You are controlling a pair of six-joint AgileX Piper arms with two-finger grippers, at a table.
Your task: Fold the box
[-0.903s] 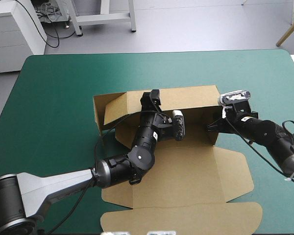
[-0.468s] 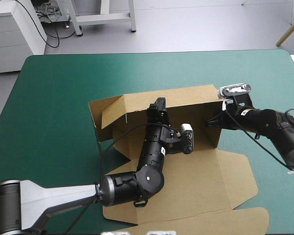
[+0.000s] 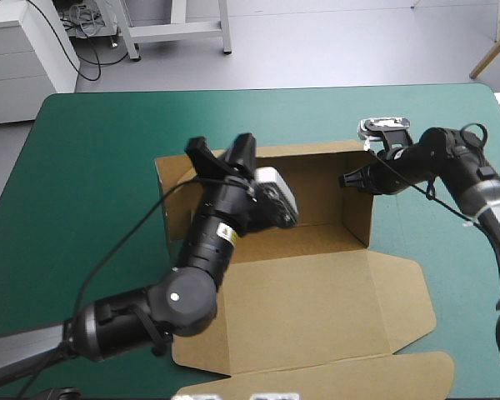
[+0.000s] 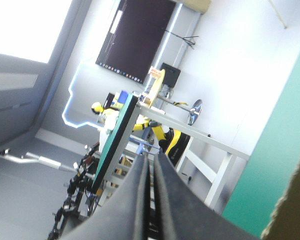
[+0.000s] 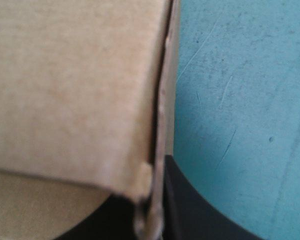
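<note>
A: Where's the box [image 3: 317, 275]?
B: Mid-surface [image 3: 92, 158], a little right of centre. Tray half formed. The lid [image 3: 300, 333] lies flat toward the near edge.
A: Walls?
B: The back wall [image 3: 312, 165] is up and the right wall [image 3: 356, 212] is up. The left wall [image 3: 173, 187] leans with its flap loose. Partly hidden by the arm, so I can't tell if anything is tucked.
A: And the right gripper [image 3: 347, 179]?
B: Clamped on the box at the back right corner. Its wrist view shows the board edge pinched between the black fingers.
A: And the left gripper [image 4: 151, 162]?
B: Lifted over the box's back left part, fingers pressed together with nothing between them. Its camera looks out into the room.
A: Progress?
B: Roughly halfway, by my guess. To do: stand and tuck the left wall, then lock the corners.
</note>
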